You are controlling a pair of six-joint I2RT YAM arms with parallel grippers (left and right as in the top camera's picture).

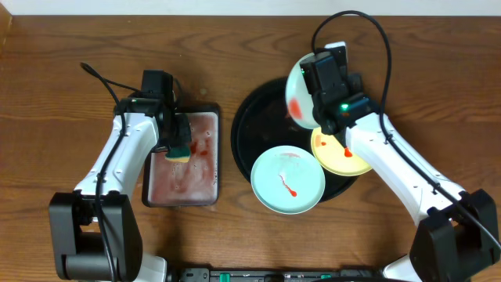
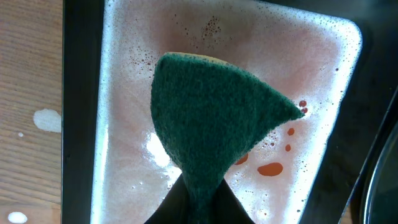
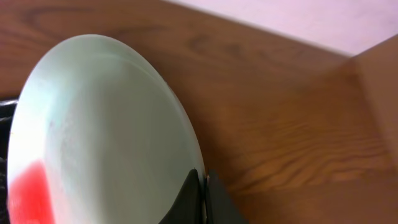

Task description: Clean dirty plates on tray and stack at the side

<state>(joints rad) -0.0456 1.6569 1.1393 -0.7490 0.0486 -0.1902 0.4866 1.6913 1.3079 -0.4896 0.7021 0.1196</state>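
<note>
**Right hand has one blue plate tipped up, left hand has the sponge**

Overhead: the right hand (image 1: 315, 78) is clamped on the rim of the held blue plate (image 1: 297, 92), which is tipped up on edge over the back right of the round black tray (image 1: 252, 117). You can see a red smear on its face. The other two plates lie flat on the tray, nearer the front than the hand: the yellow plate (image 1: 338, 157) is just below the wrist, and the flat blue plate (image 1: 287, 180), with a red streak, overlaps the tray's front rim. Over on the left, the left hand (image 1: 178, 139) pinches the green sponge (image 1: 181, 152) above the rectangular tray (image 1: 184, 188), well apart from all the plates.

Left wrist: the hand (image 2: 200, 208) is closed on the sponge (image 2: 211, 118), which fans out over the pinkish wet tray (image 2: 124, 74). There are red drops (image 2: 270, 168) beside it.

Right wrist: the fingers (image 3: 188, 198) are shut on the right edge of the held blue plate (image 3: 106, 137). The plate fills the left of the view, with the wooden table (image 3: 280, 124) behind it.
</note>
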